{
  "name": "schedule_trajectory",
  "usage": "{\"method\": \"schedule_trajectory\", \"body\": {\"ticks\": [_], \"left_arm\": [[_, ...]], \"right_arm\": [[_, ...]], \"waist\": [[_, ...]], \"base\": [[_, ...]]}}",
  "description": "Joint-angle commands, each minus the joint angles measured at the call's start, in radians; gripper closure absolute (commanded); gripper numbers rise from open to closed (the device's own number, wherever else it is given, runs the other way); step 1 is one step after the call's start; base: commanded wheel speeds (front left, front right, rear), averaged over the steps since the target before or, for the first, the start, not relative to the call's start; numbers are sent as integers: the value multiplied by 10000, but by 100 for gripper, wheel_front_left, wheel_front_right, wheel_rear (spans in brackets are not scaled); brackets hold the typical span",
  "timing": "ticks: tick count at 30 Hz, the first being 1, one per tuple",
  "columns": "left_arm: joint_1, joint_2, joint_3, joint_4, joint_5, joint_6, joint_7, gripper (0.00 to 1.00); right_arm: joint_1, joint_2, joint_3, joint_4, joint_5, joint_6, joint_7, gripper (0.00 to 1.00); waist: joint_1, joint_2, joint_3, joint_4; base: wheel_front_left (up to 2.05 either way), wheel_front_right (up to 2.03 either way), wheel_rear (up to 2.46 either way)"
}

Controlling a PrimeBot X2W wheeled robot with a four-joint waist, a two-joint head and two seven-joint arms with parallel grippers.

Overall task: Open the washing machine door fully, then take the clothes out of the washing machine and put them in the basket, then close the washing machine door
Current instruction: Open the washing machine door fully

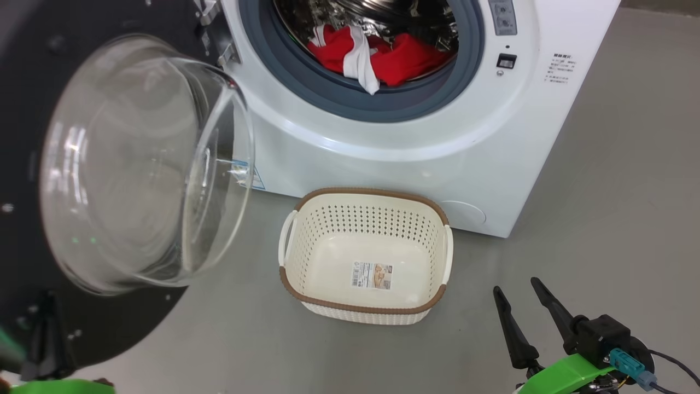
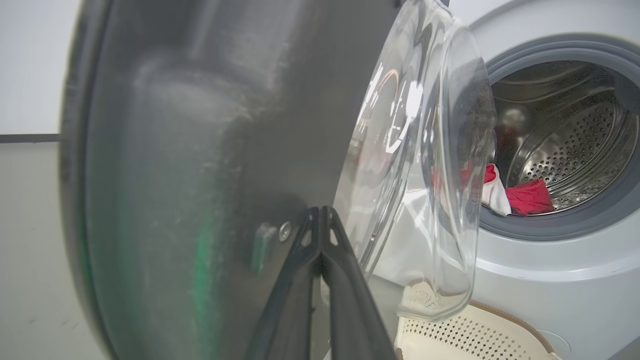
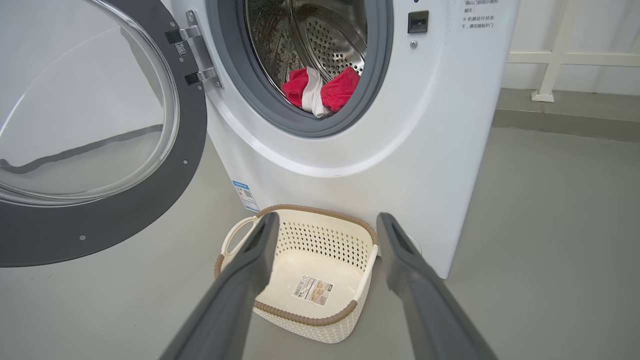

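I see the washing machine door [image 1: 142, 164] swung wide open on the left, its clear glass bowl bulging out of the black rim. The clothes [image 1: 404, 60], red with a white strip, lie at the drum's front, the strip draped onto the grey gasket. The basket [image 1: 328, 230] stands upright on the floor just before the white washing machine [image 1: 437, 131], label showing on its bare bottom.

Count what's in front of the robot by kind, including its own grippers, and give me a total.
Washing machine: 1
Door: 1
Basket: 1
Red and white garment: 1
Grippers: 2, left gripper and right gripper
Total: 6
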Motion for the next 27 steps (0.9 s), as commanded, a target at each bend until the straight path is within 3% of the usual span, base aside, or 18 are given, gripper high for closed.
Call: {"method": "schedule_trajectory", "body": {"ticks": [1,18,27], "left_arm": [[-420,457,564,-121,45,39,-51,100],[-1988,1902,1832,1714,69,19,-51,100],[-2369,2245,1991,2390,44,18,-51,100]], "right_arm": [[-377,5,280,-276,-31,63,-93,0],[-804,-3,143,-330,-371,63,-93,0],[-969,-6,151,-319,-428,63,-93,0]], "waist": [[0,0,85,-48],[0,0,815,-212],[0,0,892,-251]], "base": [[0,0,0],[0,0,0],[0,0,0]]}}
